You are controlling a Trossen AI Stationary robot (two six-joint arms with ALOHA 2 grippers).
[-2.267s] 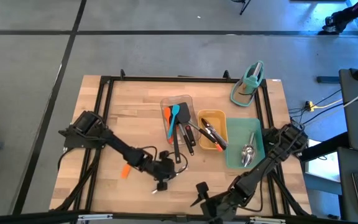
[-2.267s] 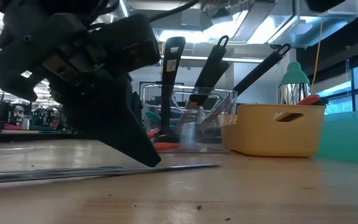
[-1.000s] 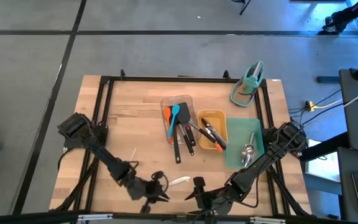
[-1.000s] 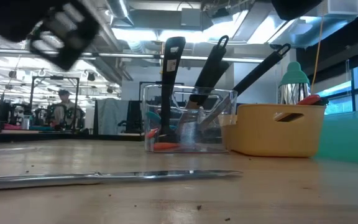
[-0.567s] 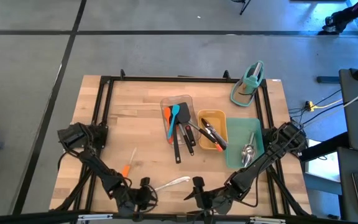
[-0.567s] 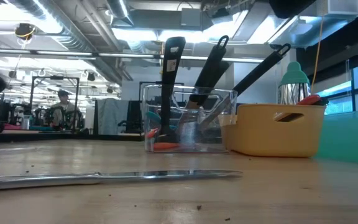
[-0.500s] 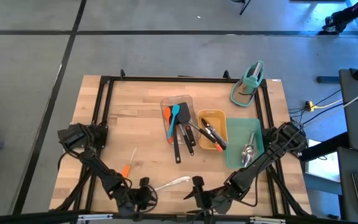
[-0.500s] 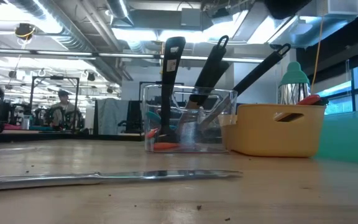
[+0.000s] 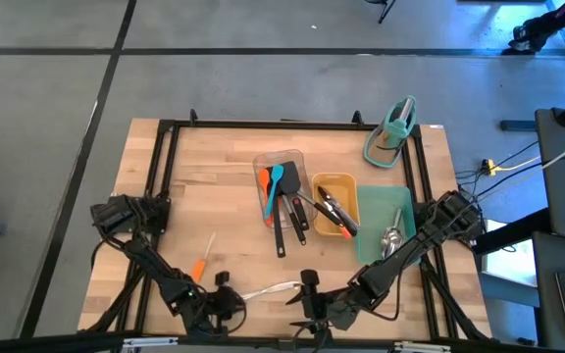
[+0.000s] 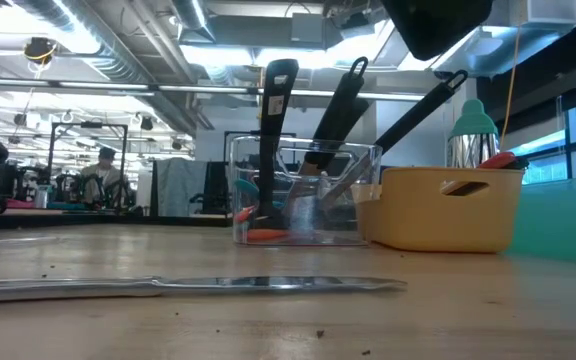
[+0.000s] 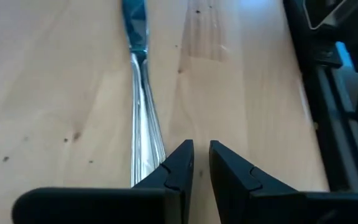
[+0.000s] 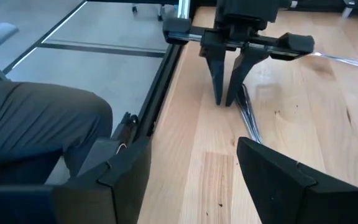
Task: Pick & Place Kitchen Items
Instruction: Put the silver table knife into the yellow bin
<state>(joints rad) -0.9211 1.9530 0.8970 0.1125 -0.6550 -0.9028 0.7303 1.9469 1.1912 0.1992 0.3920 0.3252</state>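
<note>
high view: the knife (image 9: 268, 290) lies flat on the table (image 9: 214, 186) near its front edge, between the left gripper (image 9: 222, 299) and the right gripper (image 9: 307, 306); the trays with the other utensils sit well apart, farther back. with both arms this close, a reach by one could knock the other.

low view: the knife lies flush on the wood, so fingers could easily skid over it.

left wrist view: the left gripper's fingers (image 11: 180, 163) are nearly closed and hold nothing; the handle lies just beside them, so a squeeze here would miss.

right wrist view: the right gripper (image 12: 191, 171) is wide open and empty, facing the left one; a person's leg (image 12: 36, 124) shows beyond the edge.
</note>
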